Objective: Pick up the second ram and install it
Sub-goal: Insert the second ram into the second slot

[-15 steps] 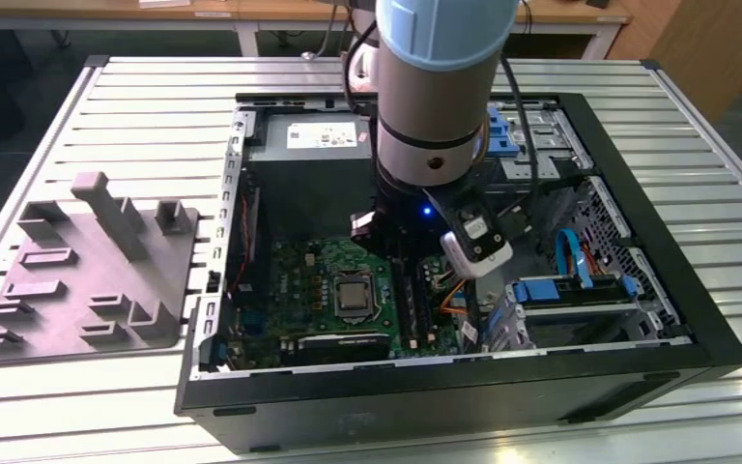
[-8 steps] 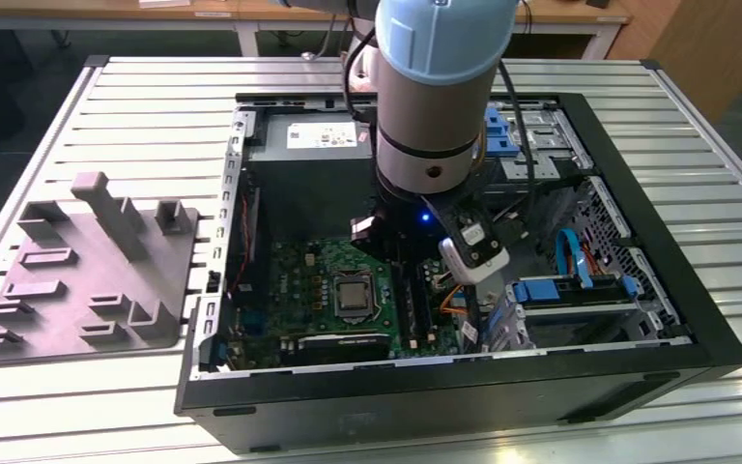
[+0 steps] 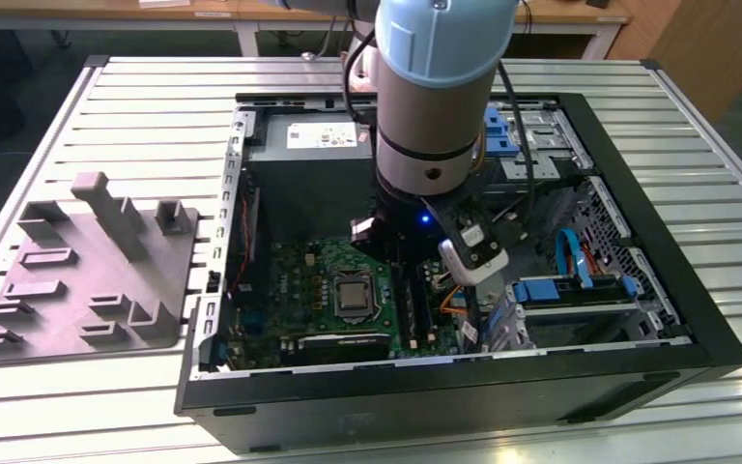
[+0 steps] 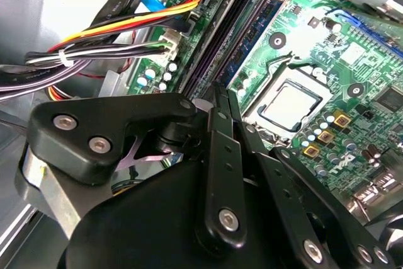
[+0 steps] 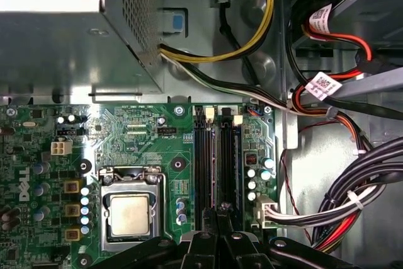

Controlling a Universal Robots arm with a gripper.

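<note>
- Black steel computer case (image 3: 629, 372), open on a slatted metal table (image 3: 152, 126): the pale blue-and-grey robot arm (image 3: 436, 97) reaches deep inside; a sideways drift risks striking the case wall.
- Green motherboard (image 5: 145, 137), silver CPU socket (image 5: 129, 212): misplaced downward force could flex the board.
- Bundled yellow, red and black cables (image 5: 340, 212), near the slots: could snag on the linkage.
- Black two-finger gripper (image 5: 221, 209): fingers drawn nearly together above the slot rails; I cannot tell whether they pinch anything.
- Second ram, a thin dark strip (image 5: 226, 165): appears upright in a slot just beside its matching dark stick (image 5: 203, 165); uneven pressure could leave one end unlatched.
</note>
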